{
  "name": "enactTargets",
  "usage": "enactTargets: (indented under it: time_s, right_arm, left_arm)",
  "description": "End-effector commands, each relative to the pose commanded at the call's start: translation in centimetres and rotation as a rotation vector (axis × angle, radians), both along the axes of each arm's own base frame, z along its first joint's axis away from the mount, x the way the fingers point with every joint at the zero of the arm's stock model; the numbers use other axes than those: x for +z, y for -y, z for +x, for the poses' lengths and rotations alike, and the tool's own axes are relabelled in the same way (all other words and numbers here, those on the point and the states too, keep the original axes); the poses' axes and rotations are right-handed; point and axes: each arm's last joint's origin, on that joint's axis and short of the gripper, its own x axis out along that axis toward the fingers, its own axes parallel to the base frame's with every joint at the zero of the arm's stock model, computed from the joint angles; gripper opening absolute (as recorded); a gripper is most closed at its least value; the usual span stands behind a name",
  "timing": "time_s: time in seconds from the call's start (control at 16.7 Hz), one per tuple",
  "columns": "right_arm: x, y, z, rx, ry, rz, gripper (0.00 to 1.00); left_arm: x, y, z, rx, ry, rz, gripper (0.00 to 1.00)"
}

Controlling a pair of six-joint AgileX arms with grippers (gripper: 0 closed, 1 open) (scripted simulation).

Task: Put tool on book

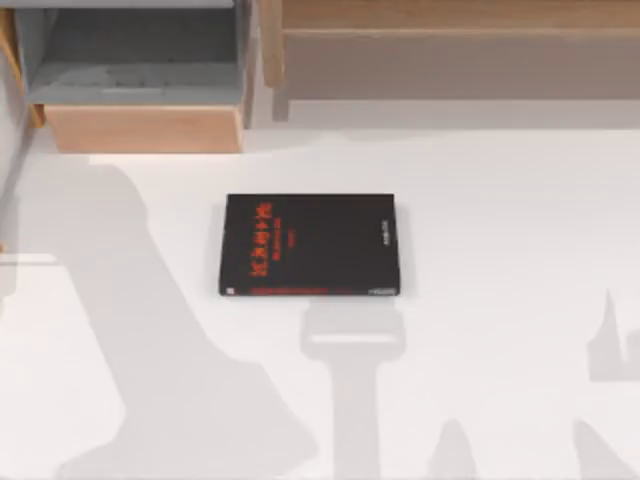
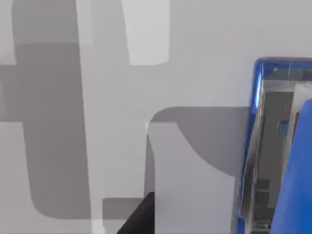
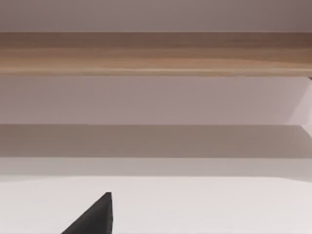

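Observation:
The book [image 1: 310, 245] lies flat at the middle of the table, black with red lettering and a red line along its near edge. Nothing rests on its cover. The tool [image 2: 280, 146] is bright blue with a silvery inner part and lies on the white table, cut off by the edge of the left wrist view. A dark piece of my left gripper [image 2: 139, 217] shows a short way from the tool, not touching it. In the right wrist view a dark piece of my right gripper [image 3: 95, 217] hangs over bare table, facing the wooden shelf.
An open wooden cabinet [image 1: 140, 90] stands at the back left. A long wooden shelf unit [image 1: 450, 50] runs along the back right and appears as a wooden board [image 3: 156, 53] in the right wrist view. Arm shadows fall on the white table [image 1: 520, 250] in front of the book.

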Motion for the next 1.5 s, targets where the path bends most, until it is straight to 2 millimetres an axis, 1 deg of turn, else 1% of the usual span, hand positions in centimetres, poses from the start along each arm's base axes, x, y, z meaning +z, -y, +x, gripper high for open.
enactTargets:
  time_s: [0.42, 0.48, 0.9, 0.96, 1.02, 1.08, 1.32, 1.5]
  right_arm:
    - [0.0, 0.0, 0.0, 0.0, 0.0, 0.0, 1.0]
    - [0.0, 0.0, 0.0, 0.0, 0.0, 0.0, 1.0]
    - [0.0, 0.0, 0.0, 0.0, 0.0, 0.0, 1.0]
    - [0.0, 0.0, 0.0, 0.0, 0.0, 0.0, 1.0]
    - [0.0, 0.0, 0.0, 0.0, 0.0, 0.0, 1.0]
    - [0.0, 0.0, 0.0, 0.0, 0.0, 0.0, 1.0]
    - [0.0, 0.0, 0.0, 0.0, 0.0, 0.0, 1.0]
    - [0.0, 0.0, 0.0, 0.0, 0.0, 0.0, 1.0]
  left_arm:
    - [0.0, 0.0, 0.0, 0.0, 0.0, 0.0, 0.02]
    - [0.0, 0.0, 0.0, 0.0, 0.0, 0.0, 0.0]
    - [0.0, 0.0, 0.0, 0.0, 0.0, 0.0, 0.0]
    - [0.6, 0.0, -0.1, 0.002, 0.012, 0.002, 0.0]
    - [0.6, 0.0, -0.1, 0.002, 0.012, 0.002, 0.0]
    - [1.1, 0.0, -0.1, 0.0, 0.019, 0.009, 0.0]
    - [5.1, 0.2, -0.9, 0.0, 0.055, 0.07, 0.0]
    - [8.7, 0.2, -2.0, 0.026, 0.089, 0.13, 0.0]
